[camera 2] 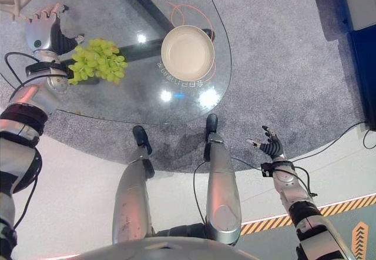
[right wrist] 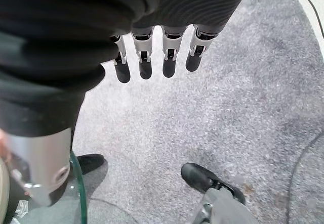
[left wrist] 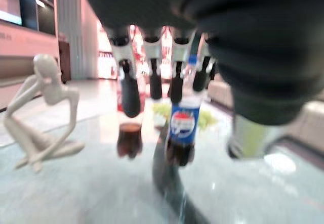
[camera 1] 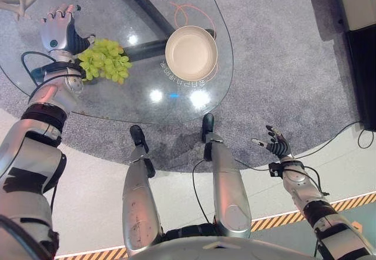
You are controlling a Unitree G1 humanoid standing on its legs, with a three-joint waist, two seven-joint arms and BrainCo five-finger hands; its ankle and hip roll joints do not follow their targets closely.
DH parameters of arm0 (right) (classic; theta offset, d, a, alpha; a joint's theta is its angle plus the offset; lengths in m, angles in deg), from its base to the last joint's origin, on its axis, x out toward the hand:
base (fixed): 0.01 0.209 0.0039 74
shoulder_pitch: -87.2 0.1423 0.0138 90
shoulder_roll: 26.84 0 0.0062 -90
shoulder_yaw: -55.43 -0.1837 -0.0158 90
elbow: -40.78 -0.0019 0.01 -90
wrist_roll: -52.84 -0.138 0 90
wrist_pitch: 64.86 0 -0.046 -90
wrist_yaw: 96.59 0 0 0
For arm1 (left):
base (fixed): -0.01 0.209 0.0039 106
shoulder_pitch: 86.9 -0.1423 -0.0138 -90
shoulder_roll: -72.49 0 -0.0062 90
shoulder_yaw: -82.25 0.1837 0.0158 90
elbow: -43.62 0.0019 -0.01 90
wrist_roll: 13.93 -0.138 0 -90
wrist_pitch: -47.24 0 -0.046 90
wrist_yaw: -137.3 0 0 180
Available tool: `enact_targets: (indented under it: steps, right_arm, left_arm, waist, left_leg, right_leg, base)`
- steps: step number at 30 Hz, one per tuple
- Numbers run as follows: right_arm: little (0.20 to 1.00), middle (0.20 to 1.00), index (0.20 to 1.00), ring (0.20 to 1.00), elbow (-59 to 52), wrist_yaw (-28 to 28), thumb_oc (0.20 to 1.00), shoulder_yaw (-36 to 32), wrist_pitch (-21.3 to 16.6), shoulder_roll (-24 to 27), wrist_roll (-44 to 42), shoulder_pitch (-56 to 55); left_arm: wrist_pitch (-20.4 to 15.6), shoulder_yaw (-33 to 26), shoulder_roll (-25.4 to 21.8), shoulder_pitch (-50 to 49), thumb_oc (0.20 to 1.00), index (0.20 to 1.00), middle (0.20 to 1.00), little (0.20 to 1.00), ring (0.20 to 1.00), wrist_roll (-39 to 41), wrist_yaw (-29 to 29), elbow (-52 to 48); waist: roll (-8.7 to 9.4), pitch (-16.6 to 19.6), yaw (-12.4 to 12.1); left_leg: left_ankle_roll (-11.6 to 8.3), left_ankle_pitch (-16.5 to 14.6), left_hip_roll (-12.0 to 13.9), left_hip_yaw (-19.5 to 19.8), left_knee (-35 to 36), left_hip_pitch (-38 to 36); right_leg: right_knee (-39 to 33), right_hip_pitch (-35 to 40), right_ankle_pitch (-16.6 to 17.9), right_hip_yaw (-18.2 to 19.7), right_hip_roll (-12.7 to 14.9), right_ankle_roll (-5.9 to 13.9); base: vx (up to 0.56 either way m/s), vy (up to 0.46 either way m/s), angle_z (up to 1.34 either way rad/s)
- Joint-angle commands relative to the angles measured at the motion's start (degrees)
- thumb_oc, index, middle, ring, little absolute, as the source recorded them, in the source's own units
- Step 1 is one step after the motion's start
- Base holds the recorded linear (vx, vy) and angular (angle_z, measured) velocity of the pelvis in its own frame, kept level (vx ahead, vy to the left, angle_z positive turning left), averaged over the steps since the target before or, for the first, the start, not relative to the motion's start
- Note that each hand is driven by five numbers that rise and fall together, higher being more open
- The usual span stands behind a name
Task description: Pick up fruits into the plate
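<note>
My right robot hand [right wrist: 152, 52] hangs with fingers [right wrist: 145, 64] straight over grey carpet [right wrist: 228, 107], near the glass tabletop [right wrist: 80, 193] edge.

Both eye views look steeply down from the robot's head onto the glass table [camera 1: 147, 104] and the grey carpet [camera 1: 282, 54] beyond it. They share nearly the same scene, the right eye set slightly to the right. The left wrist view sits low above the tabletop at the far left, facing level along the left hand [left wrist: 152, 57] towards a white figurine [left wrist: 43, 113] and two bottles [left wrist: 179, 128]. The right wrist view looks down past the right hand [right wrist: 152, 57] at the carpet.
</note>
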State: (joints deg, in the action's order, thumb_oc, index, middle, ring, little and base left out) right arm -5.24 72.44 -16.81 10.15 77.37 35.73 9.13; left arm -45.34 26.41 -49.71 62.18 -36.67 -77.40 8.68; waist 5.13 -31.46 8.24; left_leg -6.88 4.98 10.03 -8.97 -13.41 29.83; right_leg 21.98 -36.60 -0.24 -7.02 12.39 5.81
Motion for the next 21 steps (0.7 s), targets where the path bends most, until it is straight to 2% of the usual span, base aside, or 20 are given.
enact_targets:
  steps: [1,7,12,21]
  right_arm:
    - [1.000,1.000,1.000,1.000,-1.3,-1.2,1.000,-1.6,0.0,3.0,0.7,-1.4]
    - [1.000,1.000,1.000,1.000,-1.1,-1.2,1.000,-1.4,-0.4,3.7,0.8,-1.6]
    - [1.000,1.000,1.000,1.000,-0.4,-1.1,1.000,-1.1,-1.1,3.7,0.7,-1.6]
    - [1.000,1.000,1.000,1.000,-0.9,-2.2,1.000,-0.8,-0.8,4.7,0.1,-0.2]
  left_arm:
    - [2.1,-0.5,-2.7,1.2,1.000,1.000,1.000,1.000,1.000,-1.9,2.9,1.7]
    - [3.8,1.0,-2.3,1.9,1.000,1.000,1.000,1.000,1.000,-1.4,3.9,3.1]
    - [3.5,2.1,-1.9,2.9,1.000,1.000,1.000,1.000,1.000,-1.9,4.8,4.8]
    - [5.4,5.6,-0.7,4.4,1.000,1.000,1.000,1.000,1.000,-2.5,11.6,9.5]
  waist:
    - [-0.80,1.7,1.5]
    - [-0.68,1.7,2.2]
    - [-0.31,1.7,2.5]
    - [0.23,1.7,3.5]
  left_leg:
    - [1.48,-6.1,-3.9,-3.7,-6.2,5.5]
    - [1.60,-5.8,-4.1,-3.9,-6.3,8.7]
    - [1.45,-5.6,-3.9,-4.0,-6.7,10.3]
    - [1.19,-5.9,-3.4,-3.7,-9.0,14.0]
  right_leg:
    - [-4.9,0.3,1.0,-2.4,-3.9,-0.61]
    - [-5.0,-3.1,1.6,-1.8,-4.4,-0.65]
    - [-5.1,-4.5,2.1,-1.5,-4.5,-0.59]
    - [-4.3,-8.1,2.9,-0.7,-4.8,-0.57]
  base:
    - [0.03,0.035,-0.07]
    - [0.01,0.015,-0.02]
    - [0.00,-0.003,-0.01]
    - [0.01,0.006,-0.02]
